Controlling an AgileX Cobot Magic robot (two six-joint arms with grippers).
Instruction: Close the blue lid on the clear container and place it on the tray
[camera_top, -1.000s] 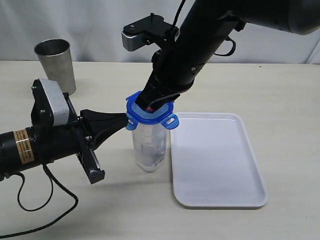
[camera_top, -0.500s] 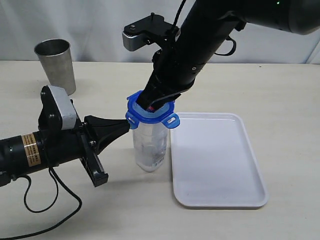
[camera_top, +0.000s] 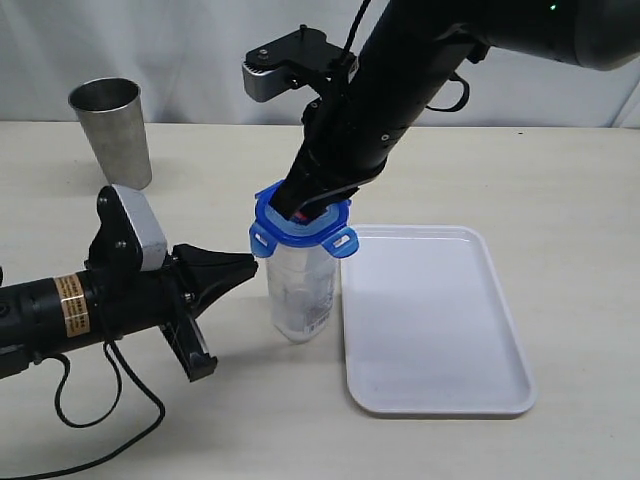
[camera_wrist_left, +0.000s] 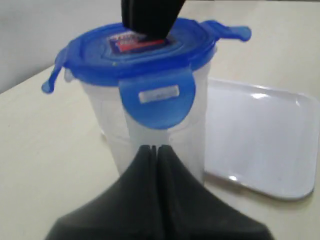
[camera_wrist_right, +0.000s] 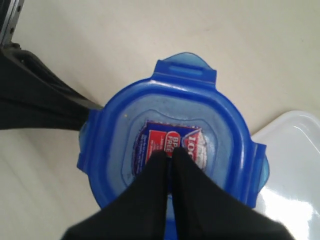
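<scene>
The clear container (camera_top: 300, 295) stands upright on the table just left of the tray (camera_top: 440, 340). The blue lid (camera_top: 300, 228) sits on its mouth, sticker up. My right gripper (camera_top: 303, 208) is shut, its tips resting on the sticker in the lid's middle (camera_wrist_right: 170, 154). My left gripper (camera_top: 252, 264) is shut and empty, pointing at the container's side just under the lid. In the left wrist view its tips (camera_wrist_left: 155, 148) sit below a flap (camera_wrist_left: 157, 97) that is folded down. The other flaps stick outward. Whether the left tips touch the container wall I cannot tell.
A grey steel tumbler (camera_top: 112, 130) stands at the back left. The white tray lies bare beside the container (camera_wrist_left: 265, 140). The left arm's cable (camera_top: 100, 400) loops on the table near the front left.
My left gripper has dropped from the lid's edge to below it and pulled slightly back, the arm now lower over the table. The right gripper has stayed on the lid.
</scene>
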